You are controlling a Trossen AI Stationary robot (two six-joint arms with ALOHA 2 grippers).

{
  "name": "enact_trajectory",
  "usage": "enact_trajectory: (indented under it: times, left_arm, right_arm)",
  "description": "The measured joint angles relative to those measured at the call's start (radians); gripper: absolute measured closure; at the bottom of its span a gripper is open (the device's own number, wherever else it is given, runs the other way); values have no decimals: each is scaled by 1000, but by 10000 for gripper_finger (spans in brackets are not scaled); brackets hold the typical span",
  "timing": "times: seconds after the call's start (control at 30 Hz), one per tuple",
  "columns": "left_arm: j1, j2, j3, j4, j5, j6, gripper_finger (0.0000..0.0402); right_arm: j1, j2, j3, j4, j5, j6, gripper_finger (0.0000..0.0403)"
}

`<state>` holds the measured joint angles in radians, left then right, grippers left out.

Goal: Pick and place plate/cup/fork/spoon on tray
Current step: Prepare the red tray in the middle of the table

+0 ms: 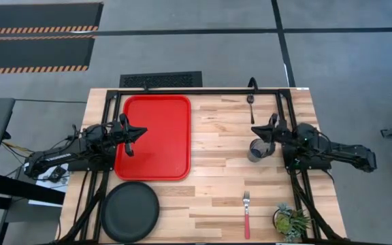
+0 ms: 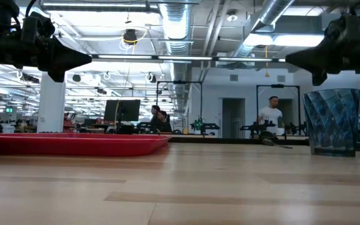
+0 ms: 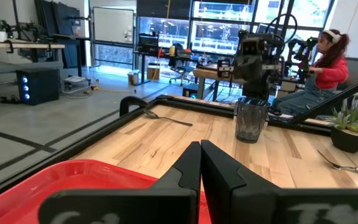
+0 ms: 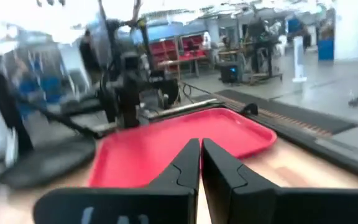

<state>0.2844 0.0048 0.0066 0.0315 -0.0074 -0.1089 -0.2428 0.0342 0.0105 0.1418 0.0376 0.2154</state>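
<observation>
L gripper [image 1: 139,131] hangs over the left edge of the red tray [image 1: 165,156], fingers pressed together w/ nothing in them; R gripper [image 1: 258,130] sits just above the cup [image 1: 256,150], tips nearly touching each other and empty. Cup stands upright on the bare wood right of the tray, and in the low view it looks clear of the gripper, tho the overhead angle makes that gap hard to judge. Plate [image 1: 130,211] lies at the near-left corner below the tray, fork [image 1: 247,212] near-right w/ red handle, spoon [image 1: 250,103] at the far edge, tray bare.
</observation>
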Motion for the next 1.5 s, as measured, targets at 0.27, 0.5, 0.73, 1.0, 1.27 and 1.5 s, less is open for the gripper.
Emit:
enact_trajectory:
  times: [0.27,0.5,0.73,1.0,1.27,1.5]
  left_arm:
    - [0,0,0,0,0,0,401]
    - [0,0,0,0,0,0,401]
    - [0,0,0,0,0,0,401]
    - [0,0,0,0,0,0,401]
    - [0,0,0,0,0,0,401]
    - [0,0,0,0,0,0,401]
  right_arm:
    - [-2,10,26,269,34,131,368]
    - [-2,165,178,118,147,124,394]
    - [-2,461,358,94,136,174,399]
    - [-14,761,497,77,72,316,389]
    - [-61,1022,597,72,-135,454,399]
    - [-61,1251,716,76,-171,461,393]
